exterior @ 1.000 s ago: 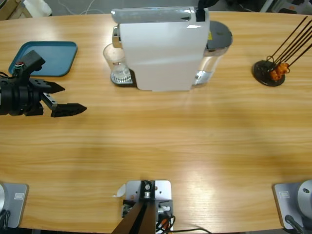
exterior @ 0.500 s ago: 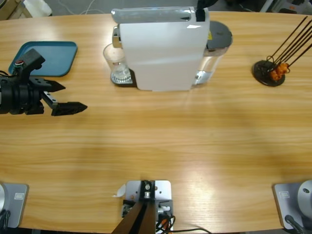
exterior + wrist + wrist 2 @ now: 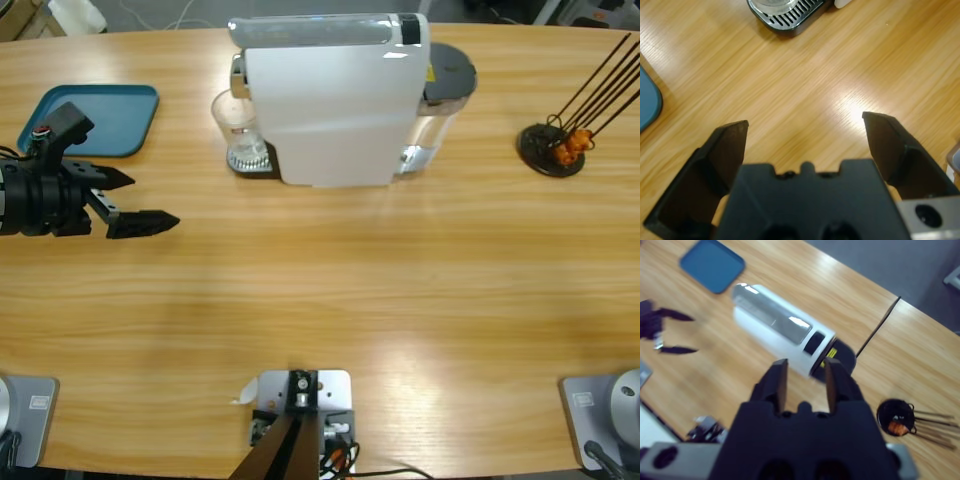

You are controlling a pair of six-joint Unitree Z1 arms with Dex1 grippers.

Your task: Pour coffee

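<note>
— Where is the left tool and how does it sit?
— It comes in from the left edge of the tabletop, held somewhat above the wood and tilted well downward, pointing right. Its jaws are spread wide with only bare wood between them. In its own wrist view the drip grille and the base of the glass show at the far top edge.

— And the right tool?
— It does not appear in the high view. Its wrist view looks down from well above the tabletop, the two jaws narrow with a small gap between them, nothing in it. Below it lie the white coffee machine, the blue tray and a black stick holder.

— Where is the coffee?
— A clear glass stands on the machine's drip tray at the left side of the coffee machine. I cannot tell how much liquid is in it.

— How much open room is there?
— The tray lies just beyond the left tool, at the far left. From the left tool to the glass the wood is bare, and the whole near half of the tabletop is open. The stick holder sits far right, well apart from the machine.
</note>
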